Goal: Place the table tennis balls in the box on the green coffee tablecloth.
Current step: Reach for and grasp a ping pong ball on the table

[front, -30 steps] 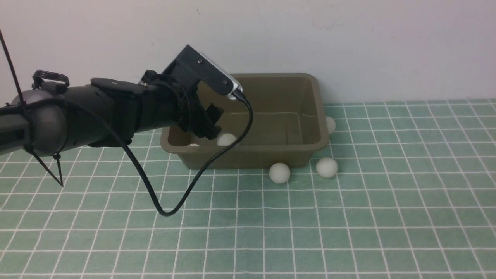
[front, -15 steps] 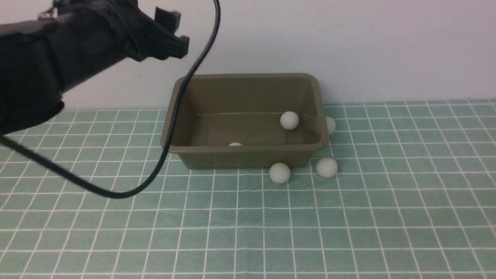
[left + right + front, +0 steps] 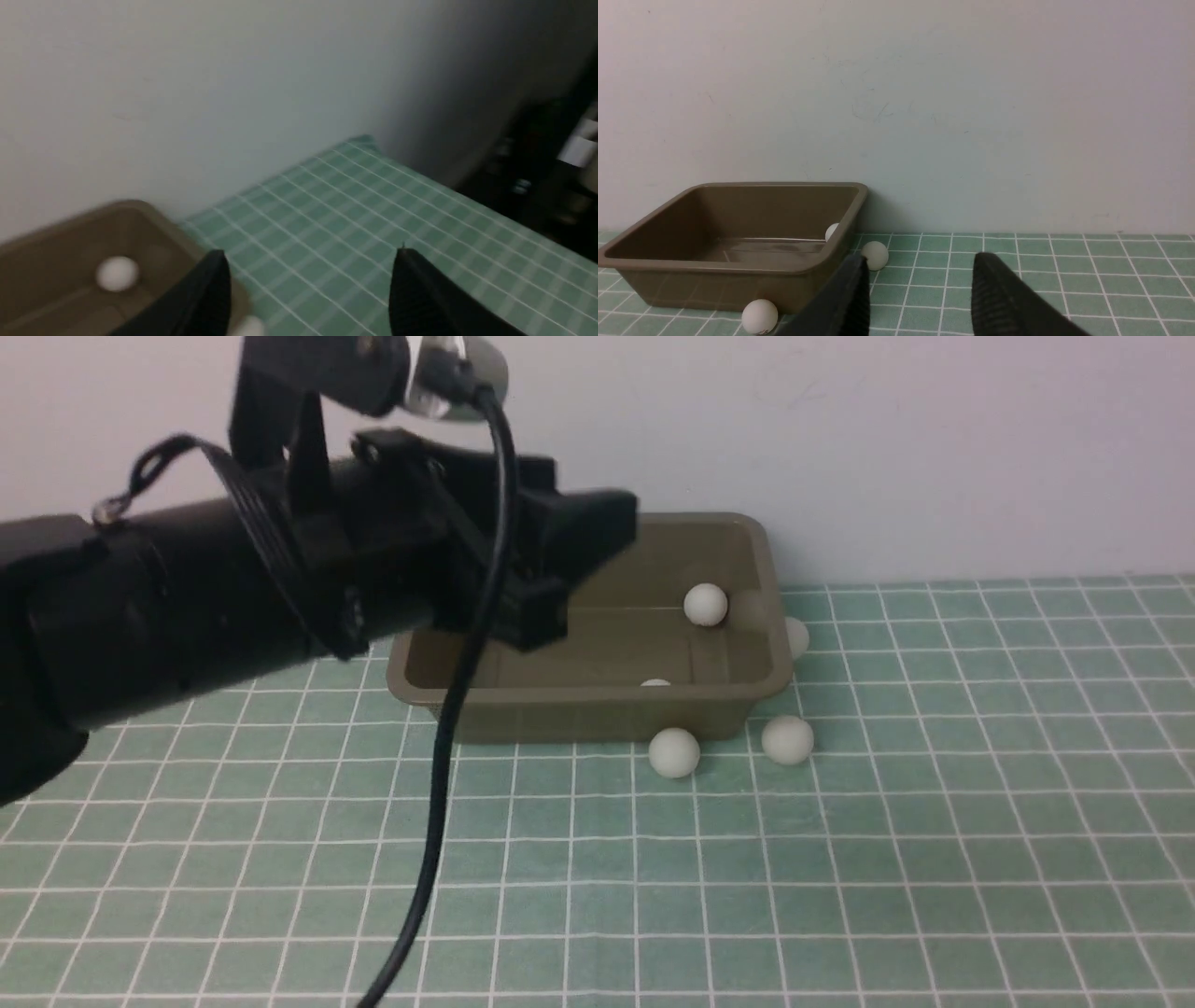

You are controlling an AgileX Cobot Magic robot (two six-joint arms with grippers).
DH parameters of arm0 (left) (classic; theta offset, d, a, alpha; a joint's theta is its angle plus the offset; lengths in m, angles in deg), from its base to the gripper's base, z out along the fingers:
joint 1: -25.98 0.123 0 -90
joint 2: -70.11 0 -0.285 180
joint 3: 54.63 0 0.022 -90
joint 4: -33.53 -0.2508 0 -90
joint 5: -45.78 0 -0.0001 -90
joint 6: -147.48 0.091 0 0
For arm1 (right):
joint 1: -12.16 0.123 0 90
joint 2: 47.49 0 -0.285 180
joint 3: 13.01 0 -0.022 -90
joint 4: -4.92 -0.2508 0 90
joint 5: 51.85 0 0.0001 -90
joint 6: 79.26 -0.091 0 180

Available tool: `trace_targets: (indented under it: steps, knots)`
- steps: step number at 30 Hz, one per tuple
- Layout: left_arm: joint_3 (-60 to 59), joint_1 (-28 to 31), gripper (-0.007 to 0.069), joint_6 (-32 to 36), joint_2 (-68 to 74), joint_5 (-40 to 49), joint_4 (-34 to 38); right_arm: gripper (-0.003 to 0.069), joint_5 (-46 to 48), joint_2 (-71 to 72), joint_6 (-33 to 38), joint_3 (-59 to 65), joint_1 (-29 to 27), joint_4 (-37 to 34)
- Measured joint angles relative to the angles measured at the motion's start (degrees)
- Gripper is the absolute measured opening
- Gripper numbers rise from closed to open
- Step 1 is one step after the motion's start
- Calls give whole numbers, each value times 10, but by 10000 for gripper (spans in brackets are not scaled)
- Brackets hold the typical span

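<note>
**Front view, with both wrist views.** The box (image 3: 597, 714), an olive-brown plastic tub, stands at the far edge of the green coffee tablecloth (image 3: 840, 877), with its back close to the white wall (image 3: 934, 448).

Two white table tennis balls lie inside the box:
- The far-corner ball (image 3: 705, 605) is near the box's far right corner and is slightly blurred.
- The near-wall ball (image 3: 655, 683) sits against the box's near wall, with only its top showing above the rim.

Three more lie outside on the cloth:
- The front ball (image 3: 674, 752) is just beside the near wall, toward its right end.
- The corner ball (image 3: 787, 739) is just off the near right corner.
- The side ball (image 3: 795, 637) is just beside the right wall and partly hidden by the flared rim.

The left arm (image 3: 187, 607) reaches in from the left above the box's left half and hides its far left corner. Its black cable (image 3: 435, 803) hangs across the near wall down toward the cloth's near edge.

The left gripper (image 3: 310, 261) stands above rim height with its jaws well apart and nothing between them. In its wrist view, bare cloth shows through the gap.

The right gripper (image 3: 922, 261) appears only in its own wrist view. It is well above the cloth to the right of the box and faces the wall. Its jaws are apart by a narrower gap, and again nothing lies between them.
</note>
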Motion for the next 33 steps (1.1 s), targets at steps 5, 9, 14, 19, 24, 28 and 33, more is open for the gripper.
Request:
trace_targets:
  steps: [5, 9, 14, 19, 24, 28, 33]
  knots:
    - [-44, 0, 415, -219, 0, 70, -197, 285, 0, 0, 0, 0, 0, 0]
    - [-53, 0, 415, -402, 1, 75, -425, 285, 0, 0, 0, 0, 0, -3]
    - [-53, 0, 415, -628, 1, 83, -711, 285, 3, 0, 9, 0, 0, -24]
    - [-53, 0, 415, -732, 1, 84, -826, 285, 11, -12, 40, -6, 0, -42]
    - [-53, 0, 415, -960, 1, 82, -1075, 285, 16, -96, 134, -23, 0, -90]
    - [-53, 0, 415, -1037, 1, 81, -1150, 285, 29, -206, 228, -60, 0, -145]
    - [-53, 0, 415, -1083, 1, 49, -1170, 283, 46, -356, 297, -143, 0, -191]
